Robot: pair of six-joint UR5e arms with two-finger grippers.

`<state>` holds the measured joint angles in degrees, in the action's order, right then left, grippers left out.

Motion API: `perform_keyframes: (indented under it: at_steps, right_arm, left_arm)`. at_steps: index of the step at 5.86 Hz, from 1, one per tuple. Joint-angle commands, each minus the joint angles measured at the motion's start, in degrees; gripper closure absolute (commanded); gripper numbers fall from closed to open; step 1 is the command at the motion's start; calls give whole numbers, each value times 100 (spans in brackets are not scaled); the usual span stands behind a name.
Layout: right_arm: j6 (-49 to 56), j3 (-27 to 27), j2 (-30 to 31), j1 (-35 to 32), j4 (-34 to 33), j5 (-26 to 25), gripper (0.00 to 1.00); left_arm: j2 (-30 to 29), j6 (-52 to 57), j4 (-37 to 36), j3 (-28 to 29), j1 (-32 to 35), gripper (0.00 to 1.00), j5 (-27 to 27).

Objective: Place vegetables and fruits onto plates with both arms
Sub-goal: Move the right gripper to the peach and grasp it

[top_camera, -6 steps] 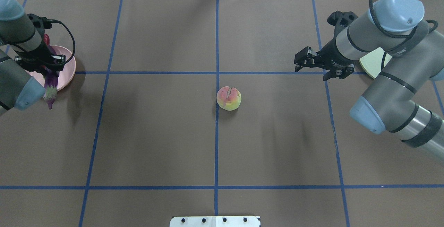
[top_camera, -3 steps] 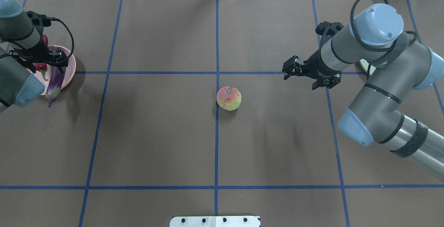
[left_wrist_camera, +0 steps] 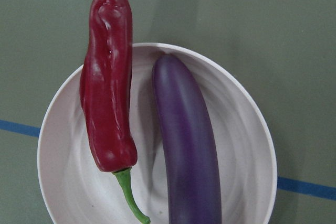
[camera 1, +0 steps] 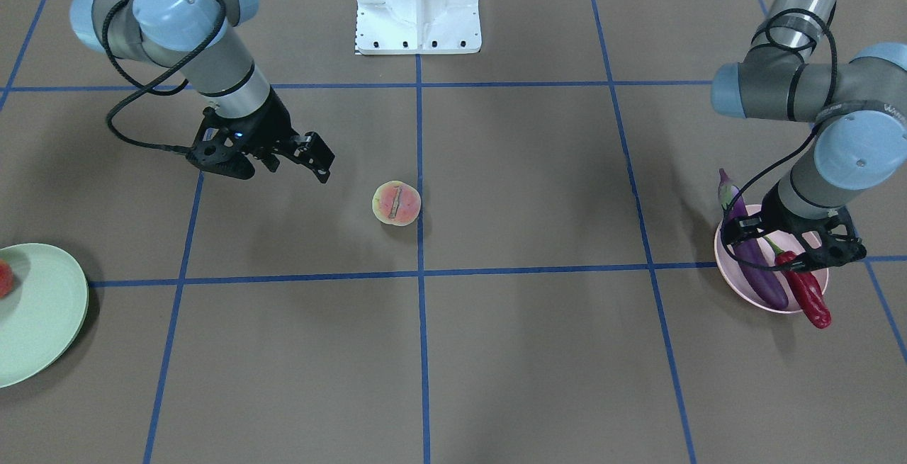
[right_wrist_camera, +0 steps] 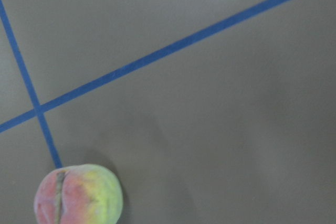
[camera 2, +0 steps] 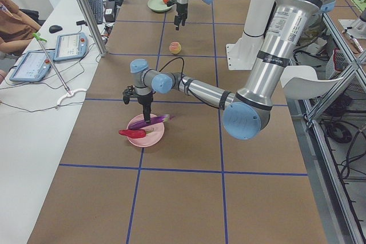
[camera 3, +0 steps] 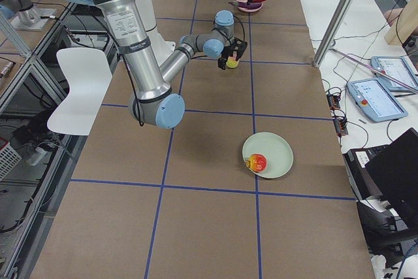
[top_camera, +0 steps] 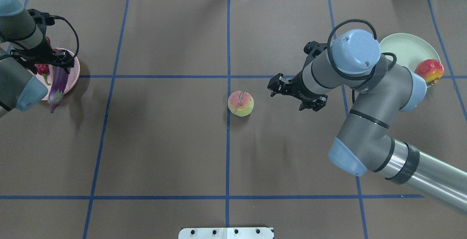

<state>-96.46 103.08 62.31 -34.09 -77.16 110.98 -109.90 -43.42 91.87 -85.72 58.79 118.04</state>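
Observation:
The pale pink plate (top_camera: 74, 72) at the far left holds the purple eggplant (top_camera: 59, 83) and the red chili (top_camera: 42, 68) side by side; both overhang its rim. My left gripper (top_camera: 43, 59) hovers open and empty just above them. The left wrist view shows eggplant (left_wrist_camera: 189, 145), chili (left_wrist_camera: 107, 108) and plate (left_wrist_camera: 247, 114) from above. The peach-like fruit (top_camera: 240, 103) lies on the table's middle. My right gripper (top_camera: 274, 85) is open and empty, above the table a little to the fruit's right. The mint green plate (top_camera: 401, 47) holds the orange-red fruit (top_camera: 429, 70) at its edge.
The white robot base (camera 1: 418, 3) stands at the table's near edge. Blue tape lines (top_camera: 228, 49) grid the brown table. My right arm's elbow (top_camera: 357, 51) hangs clear of the green plate. Tablets (camera 2: 68, 44) lie on a side bench.
My left gripper let go of the eggplant, which now lies on the pink plate. My right arm swung left from the green plate toward the peach-like fruit, uncovering the plate and the orange-red fruit.

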Motion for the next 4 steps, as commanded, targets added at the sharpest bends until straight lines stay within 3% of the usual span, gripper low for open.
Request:
perform_keyframes:
  at_steps: [1,2,4]
  right_arm:
    - [-843,-208,-140,393,609,-759,0]
    - [-1379,-410,-158,420,997,-884,0]
    - [-2057,-989,-429,578,1553,-1620,0]
  left_arm:
    - [4,-26,6,-15,0,0,0]
    - [-5,-35,6,-24,0,0,0]
    - [-5,-201,-3,-76,0,0,-9]
